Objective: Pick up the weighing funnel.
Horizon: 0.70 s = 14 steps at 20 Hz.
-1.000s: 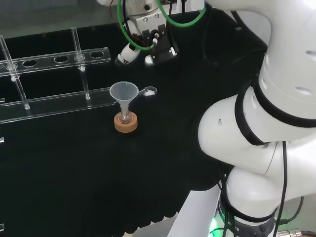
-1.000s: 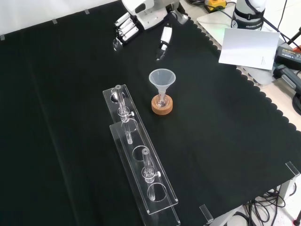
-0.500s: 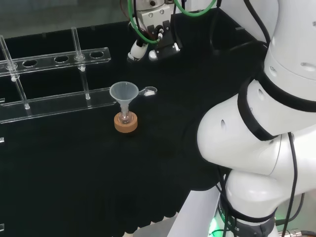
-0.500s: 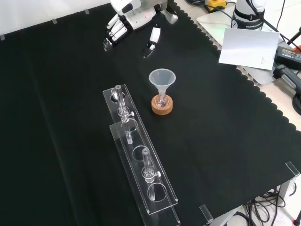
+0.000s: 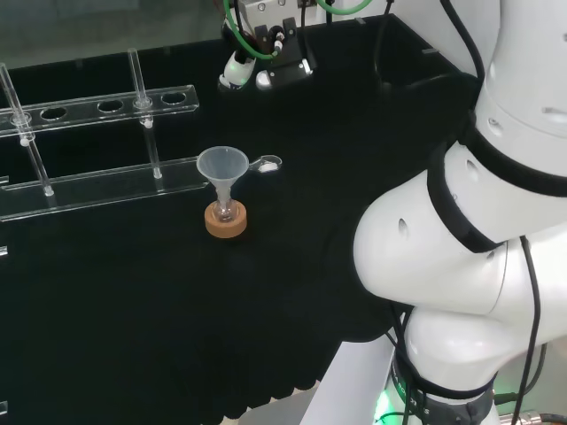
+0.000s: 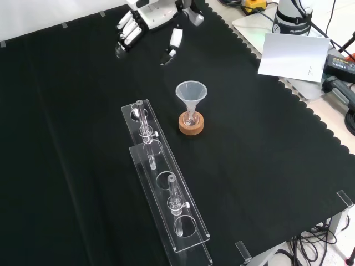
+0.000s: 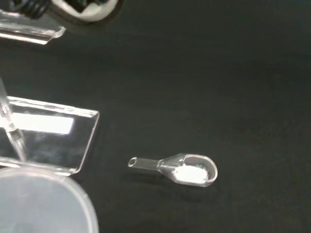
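Note:
The weighing funnel (image 5: 266, 163) (image 7: 187, 170), a small clear scoop with a short stem and some white powder in its bowl, lies on the black cloth just right of the big funnel (image 5: 223, 165) in the head view. My hand (image 5: 259, 69) (image 6: 145, 15) hovers above the cloth well beyond it, apart from it. Its fingers (image 6: 126, 34) are relaxed and nearly straight, the thumb (image 6: 173, 43) spread, and nothing is in it. The big funnel (image 6: 191, 93) stands with its stem in a small flask on a cork ring (image 5: 226, 221) (image 6: 191, 124).
A clear two-tier tube rack (image 5: 97, 181) (image 6: 166, 194) with a few glass tubes stands left of the funnel in the head view; its corner (image 7: 53, 138) lies near the weighing funnel. The arm's white links (image 5: 478, 221) stand at the right. A white sheet (image 6: 288, 55) lies off the cloth.
The hand has drifted left in the front view and farther off in the head view, staying above the cloth. The weighing funnel and the big funnel have not moved.

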Motion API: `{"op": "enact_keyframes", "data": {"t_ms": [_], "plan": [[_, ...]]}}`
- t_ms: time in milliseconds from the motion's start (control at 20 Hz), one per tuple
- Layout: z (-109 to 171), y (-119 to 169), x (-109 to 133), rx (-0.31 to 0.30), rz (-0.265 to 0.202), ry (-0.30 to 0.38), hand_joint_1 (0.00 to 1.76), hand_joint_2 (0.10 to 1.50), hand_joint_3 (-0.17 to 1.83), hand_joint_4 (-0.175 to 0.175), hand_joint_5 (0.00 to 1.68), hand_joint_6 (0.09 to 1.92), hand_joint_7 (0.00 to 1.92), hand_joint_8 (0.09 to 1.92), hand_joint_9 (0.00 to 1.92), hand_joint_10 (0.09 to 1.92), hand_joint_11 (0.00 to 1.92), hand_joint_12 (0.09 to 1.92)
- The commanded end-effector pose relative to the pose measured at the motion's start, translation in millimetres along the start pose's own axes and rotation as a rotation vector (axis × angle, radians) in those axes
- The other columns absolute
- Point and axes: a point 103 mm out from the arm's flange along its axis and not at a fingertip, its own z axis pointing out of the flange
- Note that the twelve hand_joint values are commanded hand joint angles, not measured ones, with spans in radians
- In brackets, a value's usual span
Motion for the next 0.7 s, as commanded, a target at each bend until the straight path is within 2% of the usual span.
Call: {"op": "enact_keyframes", "data": {"t_ms": [50,700], "plan": [[101.4,66.4,-19.6,0.140,0.046,-0.157,0.86,0.69,0.49,-0.040,0.65,0.09,0.36,0.73,0.59,0.62,0.41,1.34],[134.3,73.0,-30.9,0.174,0.038,-0.193,0.84,0.67,0.52,-0.040,0.65,0.12,0.38,0.72,0.61,0.60,0.43,1.32]]}}
